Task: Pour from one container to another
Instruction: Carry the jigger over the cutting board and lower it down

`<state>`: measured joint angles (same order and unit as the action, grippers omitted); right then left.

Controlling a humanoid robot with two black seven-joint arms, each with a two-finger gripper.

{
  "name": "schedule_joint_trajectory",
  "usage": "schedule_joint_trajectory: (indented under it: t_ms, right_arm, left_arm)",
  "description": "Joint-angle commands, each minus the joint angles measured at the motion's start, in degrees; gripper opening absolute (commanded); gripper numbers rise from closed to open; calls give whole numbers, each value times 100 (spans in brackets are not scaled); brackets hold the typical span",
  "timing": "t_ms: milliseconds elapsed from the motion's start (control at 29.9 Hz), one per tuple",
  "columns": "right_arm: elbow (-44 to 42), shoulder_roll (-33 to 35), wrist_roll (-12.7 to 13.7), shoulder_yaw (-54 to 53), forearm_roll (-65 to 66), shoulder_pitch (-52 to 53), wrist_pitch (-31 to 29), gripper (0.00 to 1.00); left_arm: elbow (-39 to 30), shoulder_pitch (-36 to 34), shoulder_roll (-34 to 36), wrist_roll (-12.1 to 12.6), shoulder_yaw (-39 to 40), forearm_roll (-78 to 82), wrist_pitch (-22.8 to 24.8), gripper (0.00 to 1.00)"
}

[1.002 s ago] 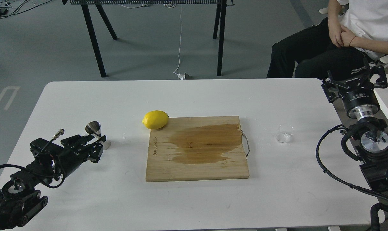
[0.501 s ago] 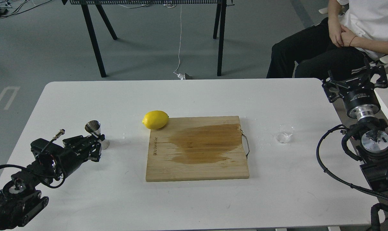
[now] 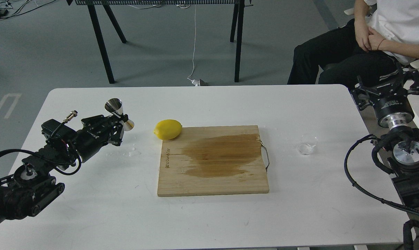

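Wooden cutting board (image 3: pixel 213 161) lies at centre of frame on the white table (image 3: pixel 195 222), w/ a big dark wet patch across its upper middle and a metal handle on its right edge. Left arm comes in from lower left; left gripper (image 3: pixel 117 126) sits left of centre, fingers clamped on the waist of the steel jigger (image 3: pixel 118 114), which is lifted off the tabletop and tilted, one shiny cone up-left, the other cone pointing right toward the lemon (image 3: pixel 168 129). Few water drops on the table just below the gripper. Lemon rests at the board's upper left corner, touching or just beside its edge, can't tell which. Glass cup (image 3: pixel 307 144) stands upright on the table right of the board, near the handle but apart from it, well apart from the jigger; contents too clear to judge. Right gripper (image 3: pixel 386 88) is at the right edge of frame, past the table's corner, well apart from the cup; fingers are apart. Upper right: a seated person (image 3: pixel 376 38) in white shirt, black trousers. Upper left-centre: black table legs (image 3: pixel 102 41) on grey floor.
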<state>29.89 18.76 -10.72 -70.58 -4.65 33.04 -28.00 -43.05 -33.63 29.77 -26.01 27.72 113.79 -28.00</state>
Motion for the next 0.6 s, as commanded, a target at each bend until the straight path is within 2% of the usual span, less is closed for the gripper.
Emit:
schedule_joint_trajectory:
  t_ms: [0,67,167,468,568]
  right_arm:
    - [8,41,0,0,-10,-8,0,100]
    - [16,93,0,-8,-10,-25,0,100]
    - [16,146,-9,-8,-10,-25,0,100]
    - [8,313,-9,-26,-10,-122,0,100]
    - [8,366,-9,-35,-10,-166,0,100]
  left_arm:
    - [-711,-547,73,17,-13,64,0,5]
    - [-1098,-793,73,35,-21,195,57,5]
    - [-1355,-1039,-67,44,-30,826,539,5]
    - [-1346,-943,-1446,53,-144,1121,1173,5]
    - [-1267,-943,-1771,201,-460,1121,1270,5]
